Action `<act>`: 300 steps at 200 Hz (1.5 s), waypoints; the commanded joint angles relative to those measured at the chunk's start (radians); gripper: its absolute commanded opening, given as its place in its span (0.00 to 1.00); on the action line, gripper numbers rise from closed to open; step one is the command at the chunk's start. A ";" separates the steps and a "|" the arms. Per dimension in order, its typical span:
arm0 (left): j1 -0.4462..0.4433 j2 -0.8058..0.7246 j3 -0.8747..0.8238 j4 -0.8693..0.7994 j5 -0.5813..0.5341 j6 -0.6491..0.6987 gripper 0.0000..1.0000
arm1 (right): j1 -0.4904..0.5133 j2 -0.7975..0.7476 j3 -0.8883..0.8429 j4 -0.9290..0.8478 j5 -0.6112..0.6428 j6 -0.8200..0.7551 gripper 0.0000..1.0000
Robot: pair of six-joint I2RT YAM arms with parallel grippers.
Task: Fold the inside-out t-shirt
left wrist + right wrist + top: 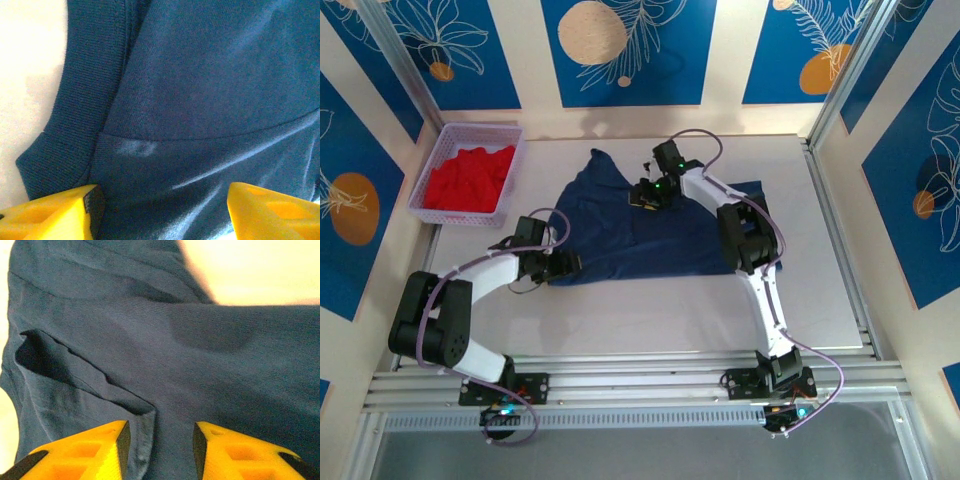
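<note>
At the far left, a basket held a red garment, well apart from the work. The left gripper sat low at the near-left edge of the navy t-shirt, jaws wide, with a ribbed band just ahead and nothing clamped. The shirt lay in the middle of the table, one corner peaked toward the far side. The right gripper hung over its far middle, jaws partly apart beside a turned-over edge, holding nothing. The right gripper was still moving and opening. Next, each claw would need to pinch an edge and carry it across evenly.
</note>
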 commanded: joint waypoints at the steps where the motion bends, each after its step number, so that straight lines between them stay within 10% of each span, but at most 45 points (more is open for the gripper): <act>1: 0.005 -0.021 0.017 -0.075 -0.070 0.019 0.69 | -0.025 -0.163 -0.087 -0.036 -0.020 -0.051 0.41; 82: -0.082 -0.090 0.127 -0.052 -0.030 -0.006 0.70 | -0.233 -0.671 -0.777 -0.046 0.077 -0.055 0.41; 156: -0.110 0.097 0.154 -0.051 -0.010 -0.011 0.69 | -0.448 -0.616 -0.897 -0.083 0.135 0.000 0.39; 241: -0.118 -0.103 -0.093 -0.099 -0.030 -0.065 0.69 | -0.458 -0.751 -1.141 -0.098 0.071 0.070 0.36; 300: -0.099 -0.115 0.094 -0.072 -0.068 -0.031 0.68 | -0.248 -0.934 -1.053 0.046 0.114 0.021 0.43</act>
